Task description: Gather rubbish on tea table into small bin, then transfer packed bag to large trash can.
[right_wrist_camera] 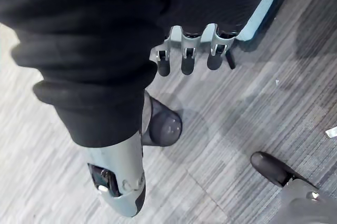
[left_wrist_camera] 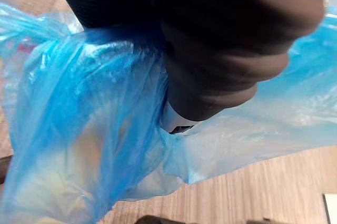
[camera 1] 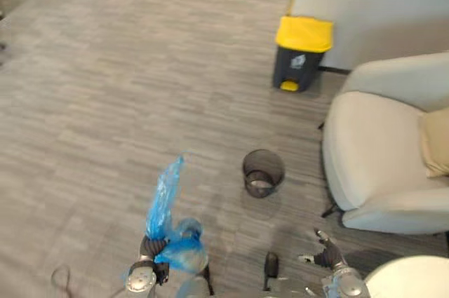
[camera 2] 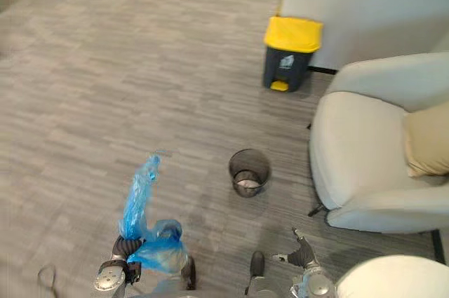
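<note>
A blue plastic bag (camera 1: 174, 238) with rubbish in it hangs at the lower left, its loose top sticking up. My left hand (camera 1: 150, 249) is shut on the bag's neck; in the left wrist view the blue bag (left_wrist_camera: 79, 129) bulges round the hand's dark cover (left_wrist_camera: 221, 50). The large dark trash can (camera 1: 302, 49) with a yellow lid stands far ahead by the grey wall. A small black mesh bin (camera 1: 263, 172) stands on the floor between me and it, bagless. My right hand (camera 1: 325, 252) hangs at the lower right, open, its fingers (right_wrist_camera: 188, 55) holding nothing.
A pale armchair (camera 1: 379, 165) with a tan cushion (camera 1: 436, 140) fills the right side. The rim of a white round table (camera 1: 414, 277) shows at the bottom right. Grey wood-pattern floor stretches from me to the trash can.
</note>
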Tool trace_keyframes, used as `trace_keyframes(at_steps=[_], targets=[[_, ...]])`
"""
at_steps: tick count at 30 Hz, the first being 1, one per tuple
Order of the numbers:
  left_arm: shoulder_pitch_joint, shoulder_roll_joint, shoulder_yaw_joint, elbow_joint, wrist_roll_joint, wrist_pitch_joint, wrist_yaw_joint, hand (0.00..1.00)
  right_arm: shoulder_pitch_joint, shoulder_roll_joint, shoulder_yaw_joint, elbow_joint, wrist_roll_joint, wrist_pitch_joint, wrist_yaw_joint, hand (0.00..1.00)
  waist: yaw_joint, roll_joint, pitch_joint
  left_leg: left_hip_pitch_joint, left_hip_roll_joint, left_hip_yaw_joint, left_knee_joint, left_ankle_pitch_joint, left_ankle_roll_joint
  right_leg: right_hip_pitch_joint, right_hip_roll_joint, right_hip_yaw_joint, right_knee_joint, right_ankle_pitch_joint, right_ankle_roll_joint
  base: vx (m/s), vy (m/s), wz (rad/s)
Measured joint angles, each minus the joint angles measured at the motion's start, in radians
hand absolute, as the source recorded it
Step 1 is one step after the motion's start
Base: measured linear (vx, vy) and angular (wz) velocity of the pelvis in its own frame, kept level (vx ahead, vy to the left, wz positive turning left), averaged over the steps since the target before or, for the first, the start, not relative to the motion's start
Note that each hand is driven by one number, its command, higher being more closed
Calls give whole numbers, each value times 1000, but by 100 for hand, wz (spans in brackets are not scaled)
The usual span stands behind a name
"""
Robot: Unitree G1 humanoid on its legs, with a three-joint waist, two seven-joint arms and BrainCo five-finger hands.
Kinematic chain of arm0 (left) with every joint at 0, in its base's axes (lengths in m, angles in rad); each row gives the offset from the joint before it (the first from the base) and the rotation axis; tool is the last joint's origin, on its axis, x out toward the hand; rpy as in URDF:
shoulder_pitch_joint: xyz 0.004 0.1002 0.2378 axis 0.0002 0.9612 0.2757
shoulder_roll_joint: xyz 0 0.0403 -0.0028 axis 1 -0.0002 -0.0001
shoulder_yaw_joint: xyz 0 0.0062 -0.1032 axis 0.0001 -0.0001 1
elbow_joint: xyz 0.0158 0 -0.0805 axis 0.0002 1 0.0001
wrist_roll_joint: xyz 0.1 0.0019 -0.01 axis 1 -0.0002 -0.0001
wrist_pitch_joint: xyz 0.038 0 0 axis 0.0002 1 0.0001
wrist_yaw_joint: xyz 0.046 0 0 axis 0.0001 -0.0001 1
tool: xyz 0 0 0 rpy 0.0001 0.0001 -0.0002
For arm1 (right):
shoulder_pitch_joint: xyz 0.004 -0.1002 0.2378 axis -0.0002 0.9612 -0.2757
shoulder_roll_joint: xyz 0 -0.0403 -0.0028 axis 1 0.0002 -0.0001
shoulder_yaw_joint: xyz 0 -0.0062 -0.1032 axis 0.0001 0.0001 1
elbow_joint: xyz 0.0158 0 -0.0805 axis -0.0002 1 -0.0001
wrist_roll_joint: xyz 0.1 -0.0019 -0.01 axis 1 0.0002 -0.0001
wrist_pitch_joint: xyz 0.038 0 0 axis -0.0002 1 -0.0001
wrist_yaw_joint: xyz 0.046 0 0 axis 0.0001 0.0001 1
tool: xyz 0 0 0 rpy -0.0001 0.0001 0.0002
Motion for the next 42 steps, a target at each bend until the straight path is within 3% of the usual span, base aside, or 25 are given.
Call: trace_keyframes(at_steps=[3,6,7,10,12,15,17,19,20,21,22,23,24,25,26,29,31,32,33,34,35,37,38,39,42], targets=[[3,0,1,-1,0,0,-4,100,-22,6,-21,24,2,11,-19,0,10,20,10,-30,41,109,83,-3,6,22,-30,-68,41,-31,36,108,149,82],[27,5,4,-49,6,0,-14,100,-23,52,-42,28,5,19,-21,0,27,-7,25,-51,19,78,220,-108,15,18,-108,-72,210,-154,96,168,215,46],[32,8,4,-58,7,1,-19,100,-23,59,-42,28,6,19,-20,0,28,-15,30,-51,15,76,240,-128,17,9,-126,-69,257,-174,99,205,157,32],[40,15,-6,-68,9,21,-22,100,-27,94,-37,18,10,21,-19,0,35,-27,58,-18,6,68,307,-212,41,-198,-201,96,722,-163,36,241,171,0],[40,35,-8,-92,7,23,-18,100,-28,125,-38,4,19,32,-19,0,24,-34,91,55,7,65,292,-248,35,-282,-153,151,874,-257,57,315,75,3],[16,51,-10,-108,2,22,-16,100,-39,127,-43,-6,20,34,-23,0,8,-52,96,134,-9,72,242,-289,11,-367,-80,68,756,-290,35,414,-12,5],[-9,47,-7,-105,0,22,-16,100,-43,119,-43,13,21,37,-25,0,-14,-49,97,185,-28,69,193,-287,-14,-402,-46,14,606,-261,-7,487,-58,32],[-9,43,1,-105,1,20,-15,100,-20,117,-41,15,38,38,-23,0,-31,-54,88,253,-27,53,168,-309,-62,-404,0,14,560,-180,-126,694,-121,47],[-13,21,6,-103,2,23,-13,100,-21,106,-53,7,38,39,-22,0,-41,-19,87,260,13,40,204,-308,-85,-386,12,-12,599,-207,-171,859,-168,37],[-20,1,13,-119,2,23,-13,100,-19,103,-67,-16,38,40,-21,0,-28,-3,95,238,63,48,322,-272,-112,-357,27,-37,630,-226,-211,739,-148,20],[-19,-11,15,-129,1,23,-12,100,-17,102,-68,-25,38,40,-21,0,-28,1,100,215,84,48,416,-231,-90,-334,28,-48,650,-236,-226,707,-183,7],[-18,-41,16,-141,1,23,-12,100,1,100,-65,-55,38,39,-21,0,-32,-12,110,174,116,43,621,-59,15,-304,27,-64,740,-268,-243,503,-204,-24],[4,-64,17,-165,-2,20,-11,100,18,110,-65,-90,39,36,-22,0,0,-2,97,116,199,36,802,105,54,-238,93,-34,610,-289,-182,432,-304,-54],[11,-77,20,-188,-4,17,-12,100,23,113,-63,-111,42,38,-24,0,10,10,106,73,239,14,939,7,15,-174,136,-44,535,-294,-258,368,-239,-122],[-8,-85,24,-195,-6,21,-12,100,-2,120,-75,-116,48,41,-28,0,28,18,106,-7,244,-7,1023,-111,11,-132,172,18,523,-315,-274,397,-150,-108],[-36,-84,23,-208,-6,21,-17,100,-1,166,-75,-122,48,42,-32,0,57,-54,131,-138,161,-23,925,-191,18,6,174,119,419,-322,-273,649,-15,-94],[-24,-89,13,-225,-5,20,-20,100,5,168,-83,-127,48,41,-37,0,62,-78,122,-210,91,-69,746,-203,5,94,169,194,348,-335,-249,575,84,-112],[-18,-93,4,-227,-4,19,-21,100,6,156,-87,-128,48,39,-39,0,70,-77,112,-225,45,-125,589,-197,-15,119,164,244,340,-360,-203,587,223,-153],[-14,-111,2,-226,-3,19,-21,100,7,136,-111,-121,47,40,-39,0,81,-45,92,-218,10,-206,355,-108,-23,127,178,311,358,-392,-155,598,278,-166],[2,-123,1,-227,-2,17,-20,100,9,120,-122,-119,47,41,-39,0,86,-12,78,-221,8,-247,284,10,-12,129,196,350,383,-420,-127,592,359,-152],[-7,-100,-4,-210,0,23,-21,100,0,148,-130,-103,46,51,-40,0,82,-67,67,-208,-1,-181,352,-61,-5,111,148,399,448,-466,-90,676,379,-140],[-2,-71,-9,-220,-1,23,-21,100,9,167,-124,-125,45,51,-36,0,83,-87,59,-131,0,-95,377,-170,17,55,98,406,633,-441,33,620,324,-126],[0,-56,-18,-224,-1,23,-20,100,4,173,-121,-123,45,54,-36,0,78,-88,59,-75,5,-52,369,-207,24,-13,69,391,779,-404,138,430,246,-116],[-4,-33,-29,-231,-1,22,-19,100,1,179,-118,-121,42,55,-35,0,74,-87,59,-12,8,-8,344,-239,25,-95,30,329,920,-407,149,408,219,-100],[-13,0,-39,-234,-1,21,-16,100,-17,180,-109,-108,37,58,-35,0,66,-88,58,87,11,61,268,-268,14,-208,-28,168,950,-427,48,347,93,-73]])
